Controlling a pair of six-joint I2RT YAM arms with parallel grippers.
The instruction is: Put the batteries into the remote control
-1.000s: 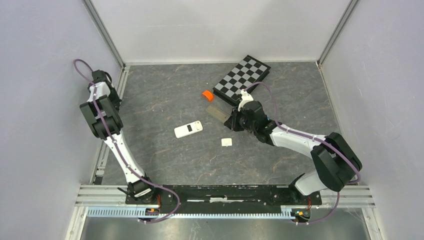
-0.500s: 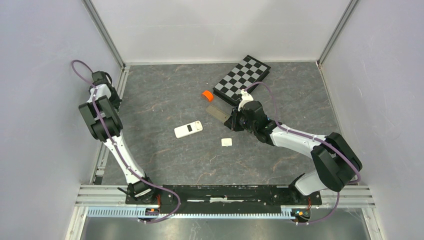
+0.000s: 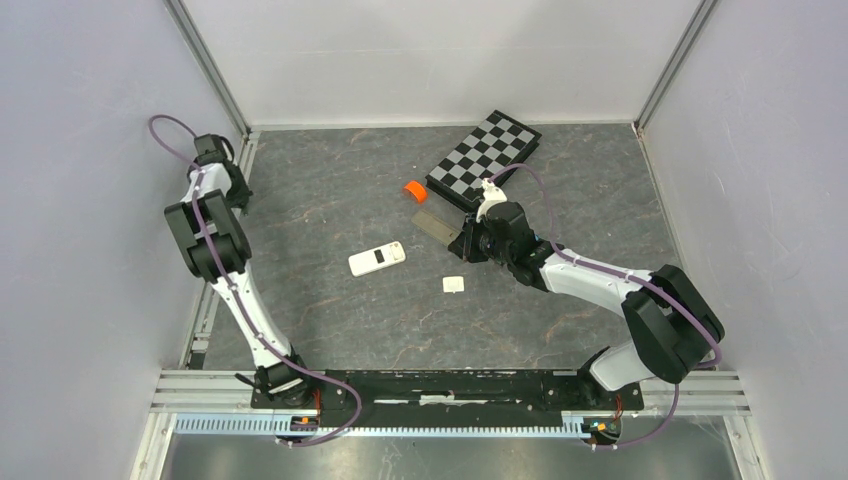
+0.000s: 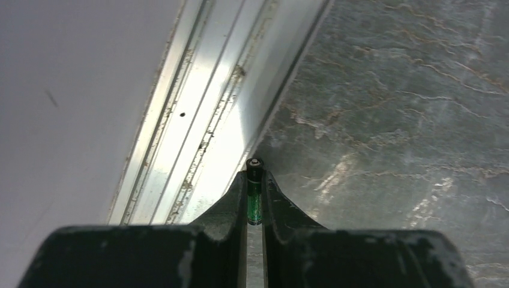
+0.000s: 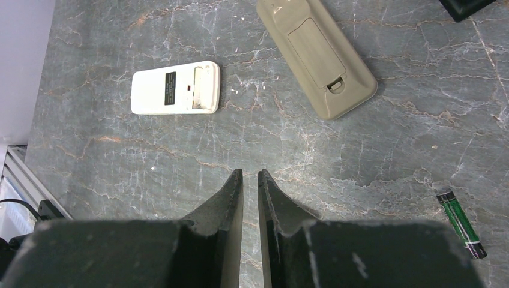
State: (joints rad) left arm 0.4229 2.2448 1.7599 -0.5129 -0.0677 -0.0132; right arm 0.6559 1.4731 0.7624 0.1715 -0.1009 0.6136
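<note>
**Left arm holds one cell at the far-left rail; remote waits mid-table**

The left gripper [image 4: 254, 179] is clamped on a slim green battery [image 4: 254, 201], held lengthwise between the jaws with its metal end poking out past the tips. It hangs over the far left edge of the table [image 4: 420, 120], beside the aluminium rail [image 4: 198, 120]. The right gripper [image 5: 250, 175] is empty, its jaws only a narrow slit apart, above bare table near the middle.

A second battery [image 5: 461, 223] lies flat to the right of it. The white remote [image 5: 175, 88] lies near the centre, well apart from the held cell. A beige remote [image 5: 317, 57] lies farther back, back-up with its cover on. A small white piece [image 3: 453, 284], possibly a battery cover, lies on the table near the white remote.

The cell is probably light, rigid and smooth, so it will roll once set down and could slip or pivot in a loose pinch. The sides, near the middle, are the best place to hold it. Seating it calls for lining up its ends with the compartment contacts.
</note>
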